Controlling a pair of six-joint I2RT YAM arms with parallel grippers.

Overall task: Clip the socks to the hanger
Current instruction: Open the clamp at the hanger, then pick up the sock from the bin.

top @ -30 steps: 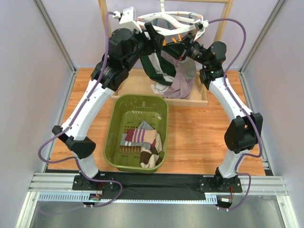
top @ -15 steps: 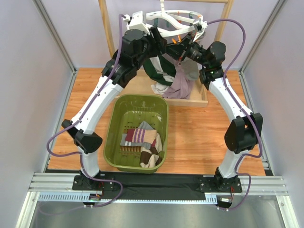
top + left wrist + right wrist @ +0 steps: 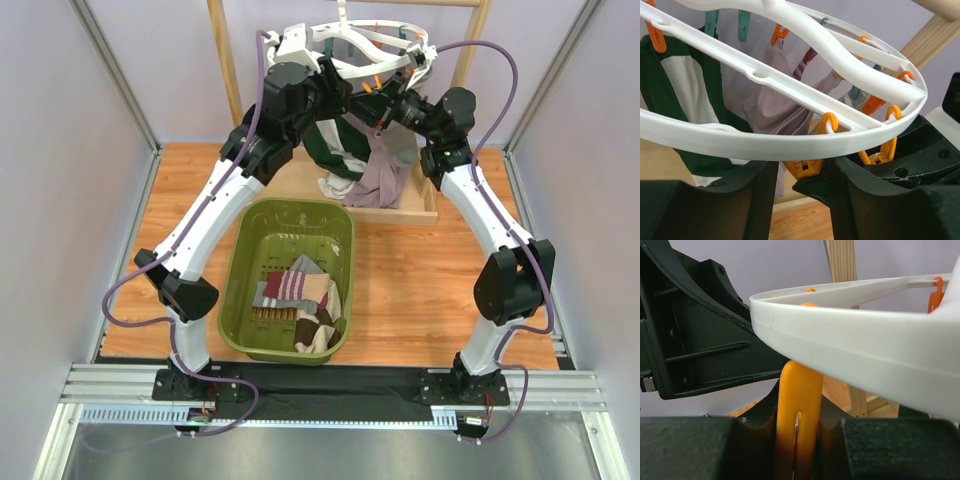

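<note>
Now that the left arm (image 3: pixel 230 190) has swung in to the far hanger (image 3: pixel 372 42), the left jaws are narrowing round an orange clip (image 3: pixel 802 167), not pinching yet. The right jaws squeeze another clip (image 3: pixel 799 425). Loose socks (image 3: pixel 295 290) wait in the near basket (image 3: pixel 240 262).

No legible text, label or number (any view).
</note>
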